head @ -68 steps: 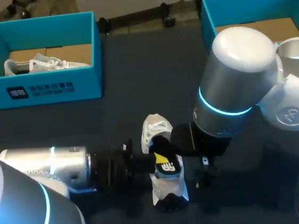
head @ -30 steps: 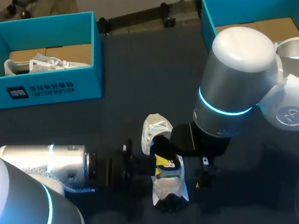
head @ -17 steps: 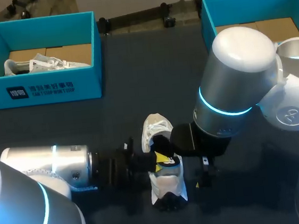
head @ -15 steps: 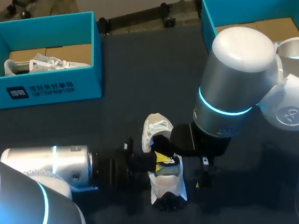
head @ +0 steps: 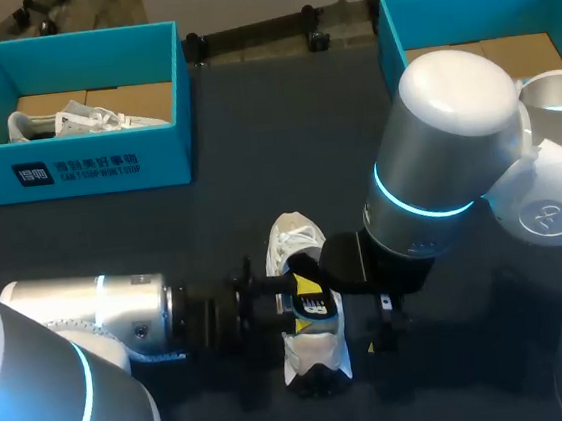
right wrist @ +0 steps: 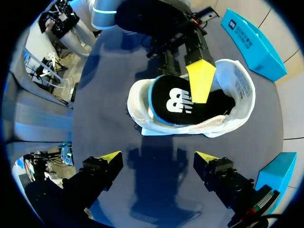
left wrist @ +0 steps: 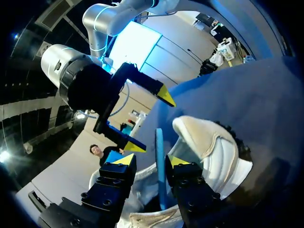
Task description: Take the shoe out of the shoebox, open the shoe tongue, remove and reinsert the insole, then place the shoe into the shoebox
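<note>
The shoe (head: 311,353) is lying on the counter (head: 284,140). I am judging it light and floppy, best gripped at its firmer heel. Its insole (right wrist: 175,102), thin bendy foam, is sitting partly inside the shoe and edge-on within the left pincer (left wrist: 151,161); I cannot tell whether that pincer is clamping it. The right pincer (right wrist: 156,161) is hanging beside the shoe, spread wide and holding nothing. A shoebox (head: 106,167) is waiting well beyond the shoe

Black printed logo block and line of small lettering on near wall of far-left blue shoebox (head: 76,170). White letter logo on black insole (right wrist: 178,100). Label inside shoe (right wrist: 240,90), print unreadable.
</note>
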`<state>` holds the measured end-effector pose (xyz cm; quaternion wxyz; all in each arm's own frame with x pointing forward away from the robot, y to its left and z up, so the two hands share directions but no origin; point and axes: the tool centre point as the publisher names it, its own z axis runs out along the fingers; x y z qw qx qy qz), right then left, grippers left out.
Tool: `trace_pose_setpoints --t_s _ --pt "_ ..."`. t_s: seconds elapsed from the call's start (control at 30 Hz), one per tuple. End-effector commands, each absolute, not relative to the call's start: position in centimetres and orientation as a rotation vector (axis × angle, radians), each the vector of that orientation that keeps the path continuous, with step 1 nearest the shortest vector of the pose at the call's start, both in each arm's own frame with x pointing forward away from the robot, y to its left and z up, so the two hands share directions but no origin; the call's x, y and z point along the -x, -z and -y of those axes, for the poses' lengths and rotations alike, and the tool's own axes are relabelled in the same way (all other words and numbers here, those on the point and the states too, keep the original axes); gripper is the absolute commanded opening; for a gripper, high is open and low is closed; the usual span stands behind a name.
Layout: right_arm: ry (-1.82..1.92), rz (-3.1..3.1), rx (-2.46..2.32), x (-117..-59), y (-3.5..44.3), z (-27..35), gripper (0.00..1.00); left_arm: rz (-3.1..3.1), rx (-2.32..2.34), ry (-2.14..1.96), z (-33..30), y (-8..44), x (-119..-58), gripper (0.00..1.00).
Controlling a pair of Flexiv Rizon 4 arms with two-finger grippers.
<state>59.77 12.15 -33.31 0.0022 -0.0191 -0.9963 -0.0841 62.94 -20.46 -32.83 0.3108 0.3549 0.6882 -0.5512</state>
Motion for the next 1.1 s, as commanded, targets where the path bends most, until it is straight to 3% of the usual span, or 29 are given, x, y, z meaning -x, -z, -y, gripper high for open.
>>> trace_pose_setpoints --t_s 0.03,0.07,0.17,0.83,0.9,0.97,1.07,1.1 --pt "0.266 3.126 0.061 -59.7 33.5 -12.2 1.00 -1.834 -0.940 1.439 20.0 32.1 -61.9 0.37" --pt "0.266 3.126 0.061 -59.7 33.5 -12.2 1.00 -1.834 -0.941 1.438 20.0 32.1 -61.9 0.35" --pt "0.266 3.126 0.061 -59.7 33.5 -12.2 1.00 -1.842 -0.966 1.426 20.2 32.7 -61.6 0.00" --pt "0.266 3.126 0.061 -59.7 33.5 -12.2 1.00 -1.869 -0.957 1.362 20.4 34.9 -63.7 0.00" --pt "0.266 3.126 0.061 -59.7 33.5 -12.2 1.00 -1.870 -0.953 1.380 20.1 34.4 -63.3 0.31" --pt "0.266 3.126 0.061 -59.7 33.5 -12.2 1.00 -1.870 -0.949 1.394 19.9 34.1 -63.0 0.40" --pt "0.266 3.126 0.061 -59.7 33.5 -12.2 1.00 -1.859 -0.933 1.407 19.3 33.5 -62.5 0.61" --pt "0.266 3.126 0.061 -59.7 33.5 -12.2 1.00 -1.851 -0.928 1.414 19.2 33.3 -62.5 0.51"
